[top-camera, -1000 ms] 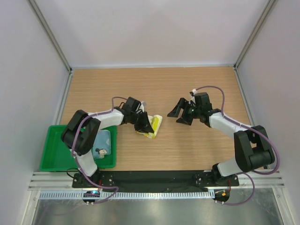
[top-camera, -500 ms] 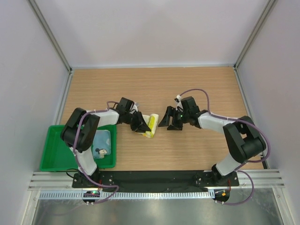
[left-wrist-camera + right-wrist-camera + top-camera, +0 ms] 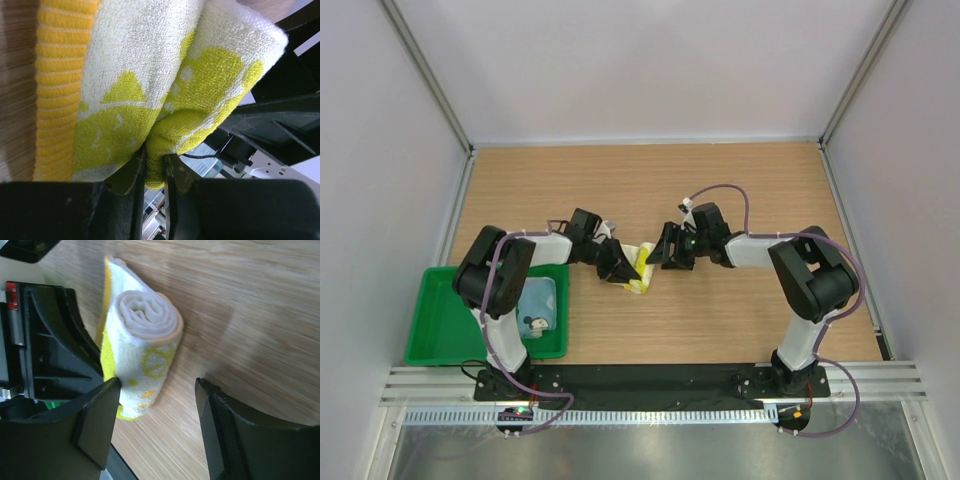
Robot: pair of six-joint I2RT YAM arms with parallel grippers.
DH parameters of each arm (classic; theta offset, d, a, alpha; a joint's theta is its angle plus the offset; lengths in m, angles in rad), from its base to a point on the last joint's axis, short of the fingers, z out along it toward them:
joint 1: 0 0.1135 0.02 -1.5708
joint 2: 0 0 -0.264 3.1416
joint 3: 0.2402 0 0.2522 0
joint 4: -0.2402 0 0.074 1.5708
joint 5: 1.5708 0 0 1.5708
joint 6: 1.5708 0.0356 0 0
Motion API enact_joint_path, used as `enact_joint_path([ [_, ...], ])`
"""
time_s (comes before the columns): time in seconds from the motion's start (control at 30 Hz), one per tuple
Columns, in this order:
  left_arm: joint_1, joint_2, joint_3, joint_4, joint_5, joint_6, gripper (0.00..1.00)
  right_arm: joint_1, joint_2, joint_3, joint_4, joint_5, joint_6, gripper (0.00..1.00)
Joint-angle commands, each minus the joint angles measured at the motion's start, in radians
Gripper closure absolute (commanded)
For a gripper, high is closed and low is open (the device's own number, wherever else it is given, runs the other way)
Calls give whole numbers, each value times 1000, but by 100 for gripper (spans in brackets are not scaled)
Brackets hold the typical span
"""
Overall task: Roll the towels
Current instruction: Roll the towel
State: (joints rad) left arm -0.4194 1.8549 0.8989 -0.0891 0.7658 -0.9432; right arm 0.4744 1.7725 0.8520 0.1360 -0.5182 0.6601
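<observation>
Mid-table: yellow-cream terry towel [image 3: 642, 268], green print, rolled; long axis runs about 1 to 7 o'clock in the top view. Left gripper [image 3: 618, 268] at its 9 o'clock, pinching a fold of the cloth. Right gripper [image 3: 666, 250] at its 3 o'clock, fingers spread, roll end just ahead between them. Right arm looks placed to take the roll.

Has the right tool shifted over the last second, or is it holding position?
Yes. In the top view the right tool moved left, toward the green tray side, and now sits at the rolled yellow towel.
</observation>
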Motion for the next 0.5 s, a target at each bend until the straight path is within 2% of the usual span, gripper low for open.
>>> enact_joint_path([
  [0.0,11,33,-23,-37,-65,12,100,27,42,32,102,7,19,33],
  [0.13,11,32,-15,-35,-60,14,100,47,79,38,128,29,36,43],
  [0.17,13,30,-15,-35,-62,15,100,52,82,38,128,38,41,54],
  [0.23,11,26,-14,-35,-56,24,100,58,87,36,122,53,41,65],
  [0.37,11,20,-11,-49,-60,47,100,58,78,38,96,64,38,74],
  [0.47,13,10,0,-98,-92,86,93,59,64,48,33,90,26,76],
])
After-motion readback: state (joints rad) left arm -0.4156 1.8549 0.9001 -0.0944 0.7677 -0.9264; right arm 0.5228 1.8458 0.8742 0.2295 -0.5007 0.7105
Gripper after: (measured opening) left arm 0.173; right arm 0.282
